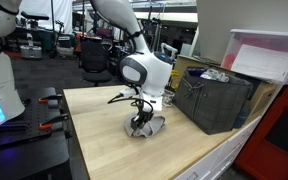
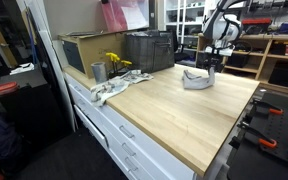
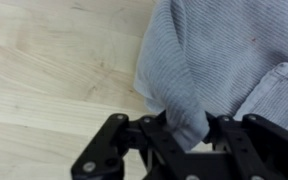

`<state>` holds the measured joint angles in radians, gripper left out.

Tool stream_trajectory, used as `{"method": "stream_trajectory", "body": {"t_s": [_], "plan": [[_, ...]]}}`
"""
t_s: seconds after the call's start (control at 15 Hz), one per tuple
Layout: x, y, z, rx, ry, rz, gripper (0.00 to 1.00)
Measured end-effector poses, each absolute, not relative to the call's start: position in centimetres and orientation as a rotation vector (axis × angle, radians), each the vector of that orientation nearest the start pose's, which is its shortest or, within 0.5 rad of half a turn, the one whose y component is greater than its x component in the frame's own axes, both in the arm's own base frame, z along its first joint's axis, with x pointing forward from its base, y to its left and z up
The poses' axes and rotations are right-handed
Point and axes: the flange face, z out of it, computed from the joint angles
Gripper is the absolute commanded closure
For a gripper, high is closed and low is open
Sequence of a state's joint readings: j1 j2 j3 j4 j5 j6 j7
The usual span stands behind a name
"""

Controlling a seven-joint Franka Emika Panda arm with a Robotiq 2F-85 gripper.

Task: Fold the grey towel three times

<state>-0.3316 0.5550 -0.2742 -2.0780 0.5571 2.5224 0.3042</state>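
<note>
Grey ribbed towel [image 3: 219,50] lies bunched on the pale wooden counter [image 3: 44,60], one fold pinched in the pincer [image 3: 189,128].

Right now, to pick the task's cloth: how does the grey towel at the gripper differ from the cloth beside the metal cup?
The grey towel is bunched into a mound and pinched by the gripper; the pale cloth sprawls loose at the edge of the counter, untouched. The grey towel looks darker, the pale cloth nearer white. Both rest on the counter.

Grey ribbed towel [image 3: 219,50]; black hand [image 3: 189,135]; pale wood table [image 3: 44,80].
</note>
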Motion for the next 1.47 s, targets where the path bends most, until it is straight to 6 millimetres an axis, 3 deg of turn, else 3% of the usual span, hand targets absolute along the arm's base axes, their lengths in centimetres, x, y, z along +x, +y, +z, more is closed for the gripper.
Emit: {"method": "stream_trajectory", "body": {"t_s": [0.4, 0.87, 1.13, 1.47], "plan": [[52.0, -33.4, 17.6, -2.357, 1.770, -0.004, 0.98], [57.5, -30.6, 19.5, -2.323, 1.666, -0.082, 0.98], [59.8, -29.8, 20.0, -2.251, 1.664, -0.121, 0.98], [61.3, -31.1, 19.8, -2.149, 1.785, -0.153, 0.98]]}}
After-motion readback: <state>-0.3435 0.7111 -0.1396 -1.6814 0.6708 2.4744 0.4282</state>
